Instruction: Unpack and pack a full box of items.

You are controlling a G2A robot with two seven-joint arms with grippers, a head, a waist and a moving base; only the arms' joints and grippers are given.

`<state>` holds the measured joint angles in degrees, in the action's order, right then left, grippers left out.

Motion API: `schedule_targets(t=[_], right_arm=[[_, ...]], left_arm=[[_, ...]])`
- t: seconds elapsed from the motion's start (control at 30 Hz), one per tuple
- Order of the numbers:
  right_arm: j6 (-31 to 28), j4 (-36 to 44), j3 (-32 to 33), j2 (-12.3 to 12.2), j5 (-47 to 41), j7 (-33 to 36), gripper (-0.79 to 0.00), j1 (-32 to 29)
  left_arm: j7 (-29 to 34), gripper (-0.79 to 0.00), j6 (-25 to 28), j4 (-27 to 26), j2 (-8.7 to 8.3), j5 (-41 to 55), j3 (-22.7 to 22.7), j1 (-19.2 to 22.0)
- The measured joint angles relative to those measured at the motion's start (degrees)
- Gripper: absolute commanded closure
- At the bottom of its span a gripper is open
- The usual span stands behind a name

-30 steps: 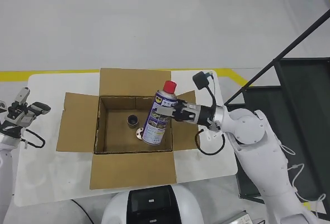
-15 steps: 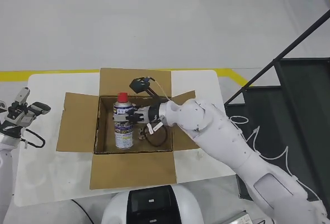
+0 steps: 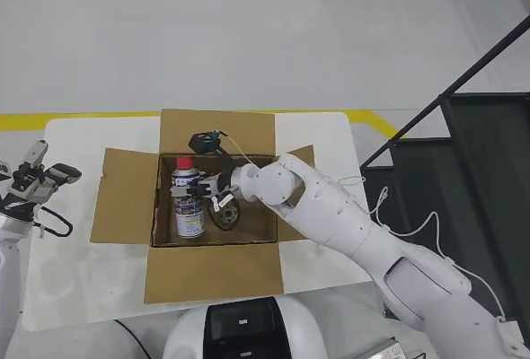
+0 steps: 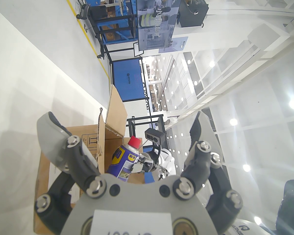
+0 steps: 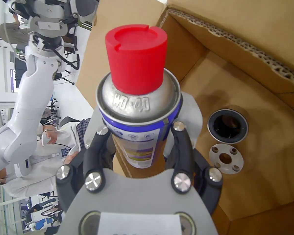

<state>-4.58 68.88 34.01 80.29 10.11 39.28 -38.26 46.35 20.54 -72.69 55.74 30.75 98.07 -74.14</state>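
Now you are packing: your right gripper [image 3: 196,190] is clamping the spray can [image 3: 189,217] on its side in the box [image 3: 121,197], left of frame centre; lowering and releasing seem next.

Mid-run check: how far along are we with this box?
Done: black ring and metal flange lie on the box floor. In hand: right gripper holds the spray can on its side inside the box. Remaining, likely: set it down, release. The left gripper is open, empty.

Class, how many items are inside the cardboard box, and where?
3: spray can, on its side in the right end effector by one wall; black ring and metal flange, adjacent on the box floor. Others may hide under the arm.
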Motion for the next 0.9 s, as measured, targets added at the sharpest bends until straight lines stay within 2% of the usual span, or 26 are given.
schedule_targets(t=[0.27, 0.33, 0.4, 0.43, 0.47, 0.5, 0.53, 0.77, 0.9], right_arm=[[-1.4, -7.5, -3.2, 3.4, -0.1, -2.4, 0.000, 2.7], [-1.3, -9.2, -3.9, 4.2, -0.1, -2.3, -0.114, 3.3], [-1.1, -11.1, -4.7, 5.1, 0.0, -1.9, -0.148, 4.0], [-1.2, -11.8, -5.0, 5.5, -0.2, -1.9, -0.234, 4.2], [-1.5, -12.6, -5.4, 6.0, -0.4, -1.7, -0.354, 4.4], [-1.7, -13.1, -5.7, 6.4, -0.6, -1.6, -0.640, 4.5], [-1.8, -13.6, -6.0, 6.7, -0.6, -1.5, -0.785, 4.6], [-2.5, -16.2, -6.8, 9.0, -0.9, -1.4, -0.785, 5.6], [-3.1, -15.9, -6.0, 9.5, -1.0, -1.2, -0.785, 6.2]], left_arm=[[0.0, -0.785, 0.0, 0.0, 0.00, 0.0, 0.0, 0.0], [0.0, -0.785, 0.0, 0.0, 0.00, 0.0, 0.0, 0.0], [0.0, -0.785, 0.0, 0.0, 0.00, 0.0, 0.0, 0.0], [0.0, -0.785, 0.0, 0.0, 0.00, 0.0, 0.0, 0.0], [0.0, -0.785, 0.0, 0.0, 0.00, 0.0, 0.0, 0.0], [0.0, -0.785, 0.0, 0.0, 0.00, 0.0, 0.0, 0.0], [0.0, -0.785, 0.0, 0.0, 0.00, 0.0, 0.0, 0.0], [0.0, -0.785, 0.0, 0.0, 0.00, 0.0, 0.0, 0.0], [0.0, -0.785, 0.0, 0.0, 0.00, 0.0, 0.0, 0.0]])
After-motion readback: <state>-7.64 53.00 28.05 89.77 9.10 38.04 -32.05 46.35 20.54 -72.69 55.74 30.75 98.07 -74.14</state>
